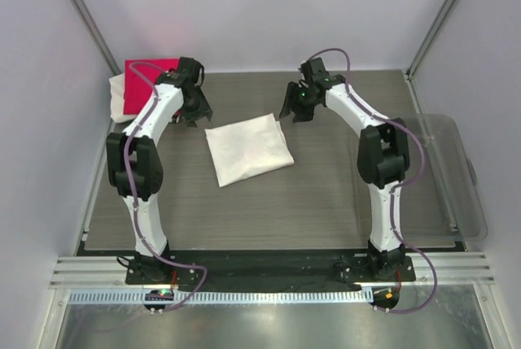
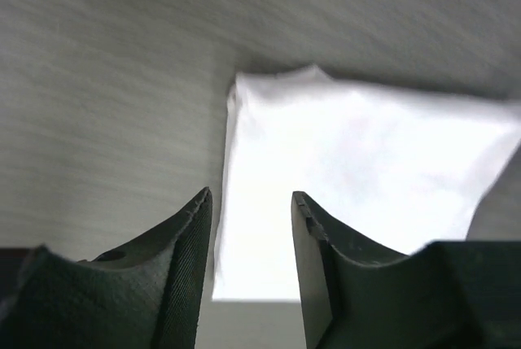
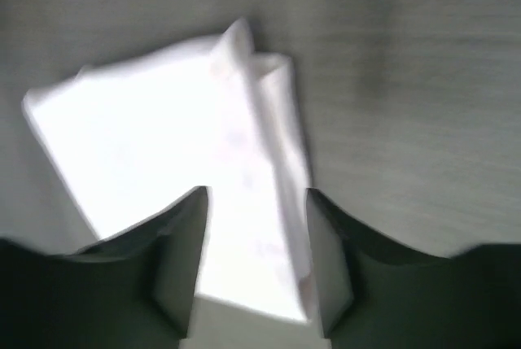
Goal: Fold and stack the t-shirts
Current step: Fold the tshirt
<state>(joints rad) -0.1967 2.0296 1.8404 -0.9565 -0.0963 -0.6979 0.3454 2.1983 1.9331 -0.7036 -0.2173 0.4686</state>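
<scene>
A folded white t-shirt (image 1: 248, 150) lies in the middle of the counter (image 1: 342, 202); the left jaws hang parted and empty by its far left corner; the right jaws, likewise parted and empty, by its far right corner; a crimson t-shirt (image 1: 145, 82) rests on a second white t-shirt (image 1: 119, 95) at the far left.
</scene>
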